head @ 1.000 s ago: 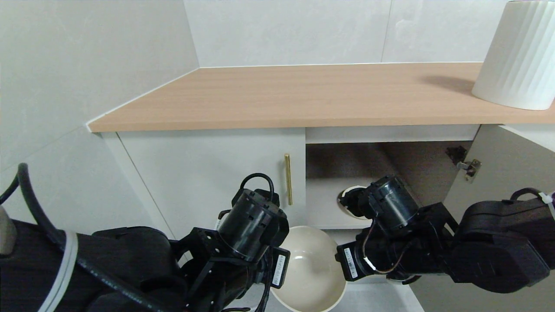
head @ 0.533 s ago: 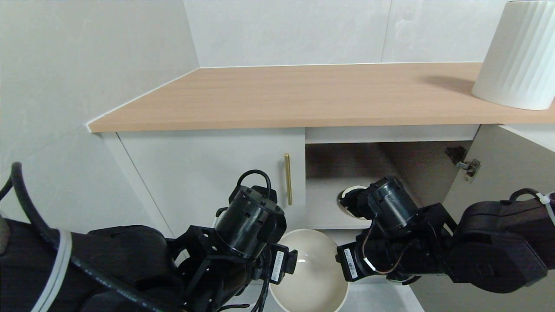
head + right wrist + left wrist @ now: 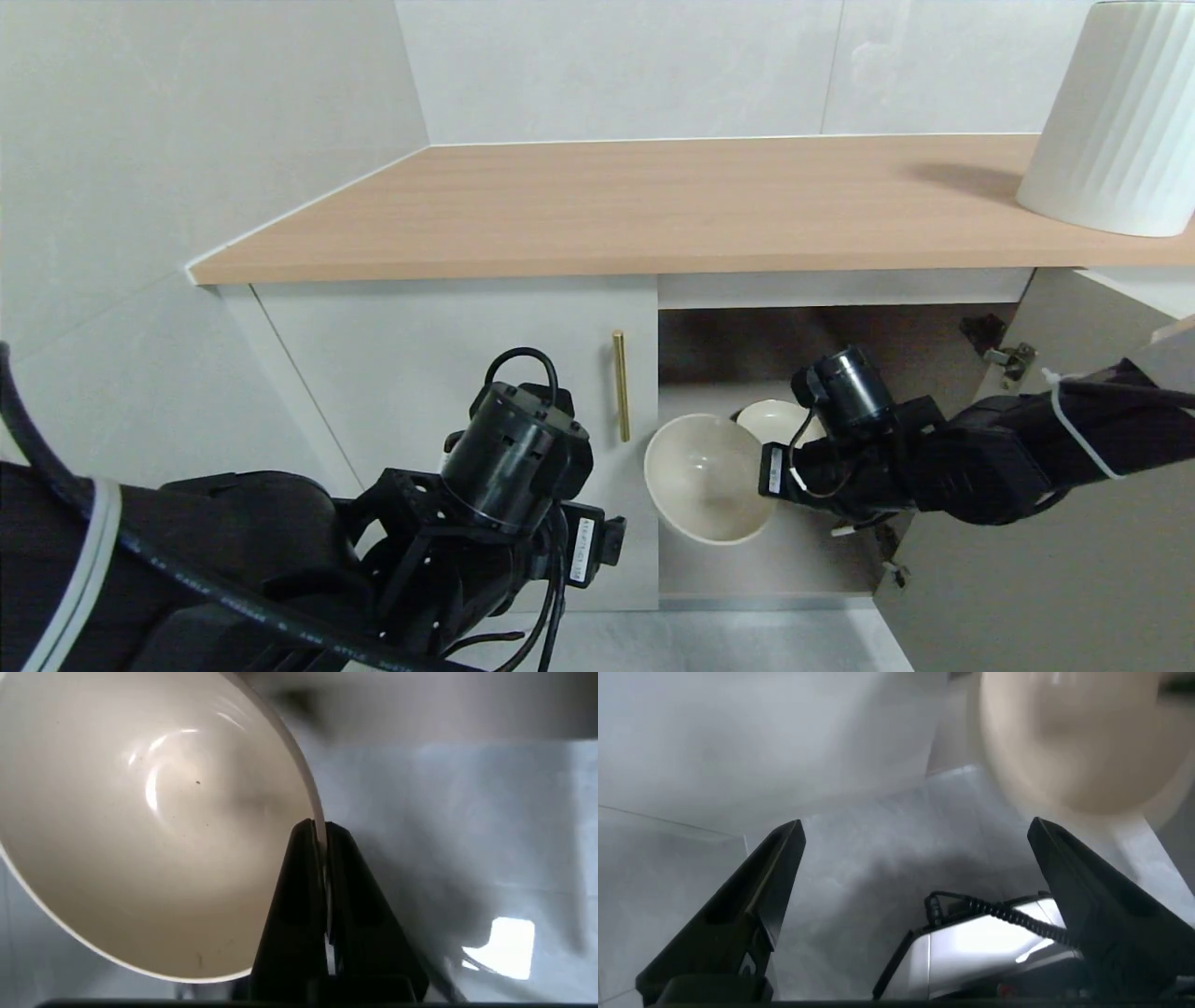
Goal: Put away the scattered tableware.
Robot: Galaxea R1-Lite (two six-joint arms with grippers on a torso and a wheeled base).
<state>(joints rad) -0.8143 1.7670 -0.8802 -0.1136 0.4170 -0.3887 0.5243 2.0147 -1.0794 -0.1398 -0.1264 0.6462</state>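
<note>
The right hand (image 3: pixel 323 840) is clamped on the rim of a cream bowl (image 3: pixel 702 476), one of its fingers (image 3: pixel 301 905) inside the rim and the other outside. It holds the bowl tilted on edge, its hollow turned outward, at the mouth of the cabinet's open compartment (image 3: pixel 803 336) and clear of that compartment's floor. A second bowl (image 3: pixel 773 418), also cream, sits deeper inside the compartment, just behind the held one. The left hand (image 3: pixel 915 849) is spread wide with nothing between its fingers, low in front of the closed door (image 3: pixel 448 373) beside the compartment. A brass handle (image 3: pixel 621 385) runs upright along that door's edge next to the compartment. Above the compartment lies the wooden surface (image 3: pixel 653 205), bearing a white ribbed container (image 3: pixel 1111 112).
</note>
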